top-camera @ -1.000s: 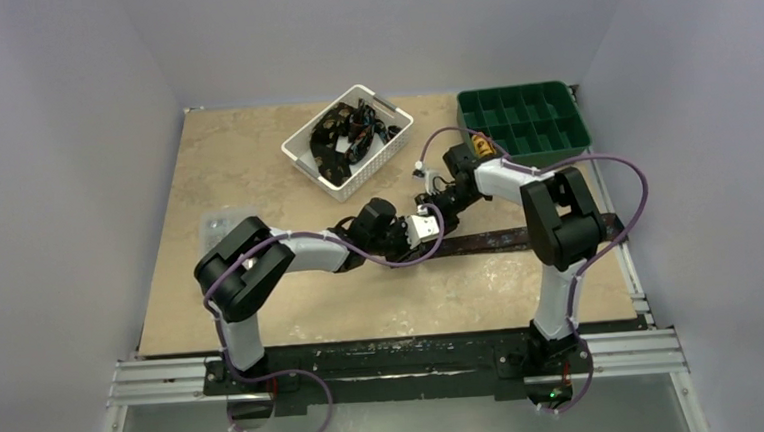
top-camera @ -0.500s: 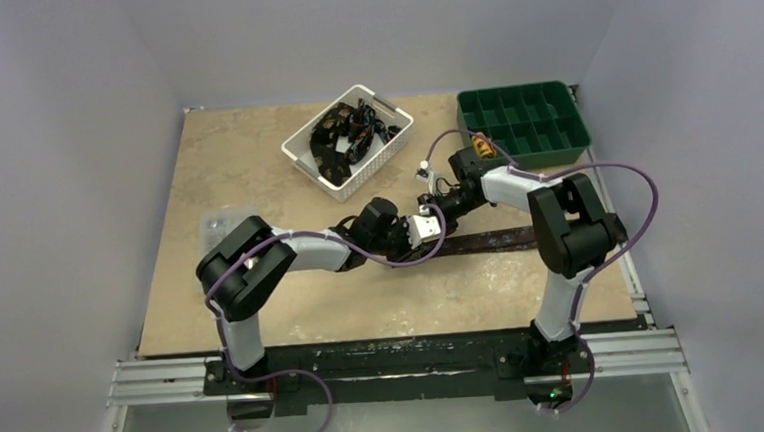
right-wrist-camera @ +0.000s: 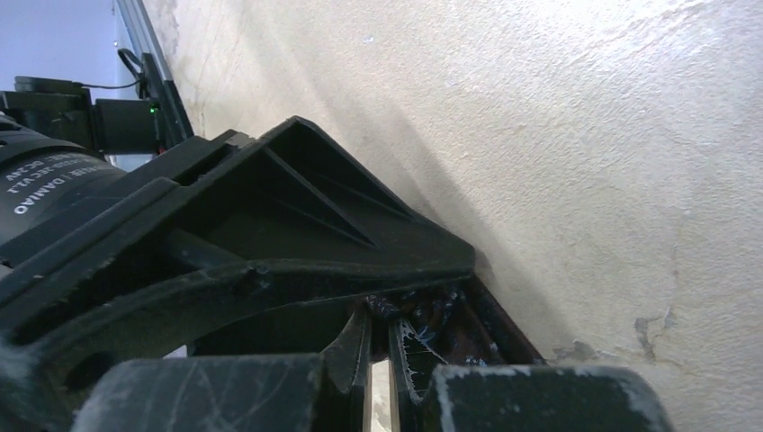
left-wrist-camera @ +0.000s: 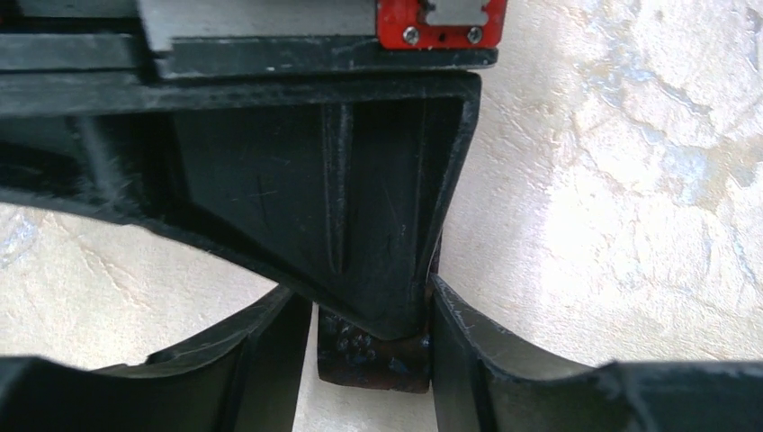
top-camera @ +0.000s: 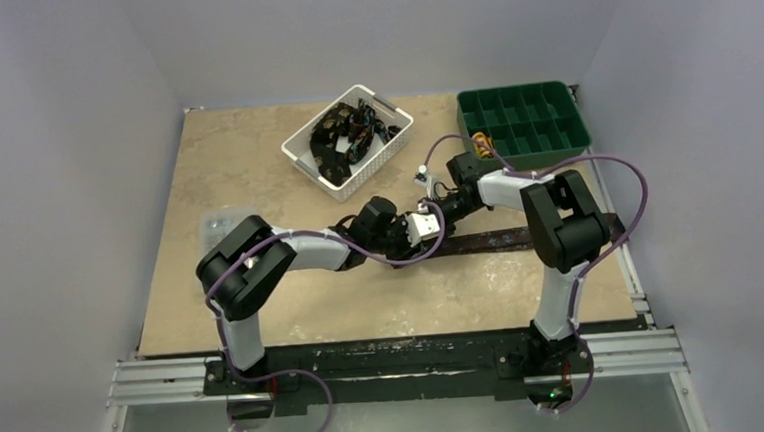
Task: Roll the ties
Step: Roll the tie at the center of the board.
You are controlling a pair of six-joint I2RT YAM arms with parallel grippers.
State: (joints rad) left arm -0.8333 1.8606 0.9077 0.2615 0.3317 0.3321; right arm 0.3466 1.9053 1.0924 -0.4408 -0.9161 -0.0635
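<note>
One of the ties (top-camera: 500,239) lies flat and stretched out across the table, dark brown with bluish marks. Its left end (left-wrist-camera: 373,364) sits between the fingers of my left gripper (left-wrist-camera: 369,306), which stands open: the right finger touches the fabric's edge and a thin gap shows on the left. My right gripper (right-wrist-camera: 380,310) comes down onto that same end from the far side, shut, with the tie's (right-wrist-camera: 450,328) bunched fabric pinched at its tips. From above, the left gripper (top-camera: 431,225) and right gripper (top-camera: 436,211) meet at the tie's left end.
A white basket (top-camera: 393,140) at the back holds several more tangled dark ties (top-camera: 348,133). A green compartment tray (top-camera: 573,134) stands at the back right. A clear flat object (top-camera: 220,224) lies at the left edge. The right arm's elbow hangs over the tie's right part.
My right gripper has closed onto the tie's end and its arm has shifted slightly. My left gripper's jaws have widened a little around the same end.
</note>
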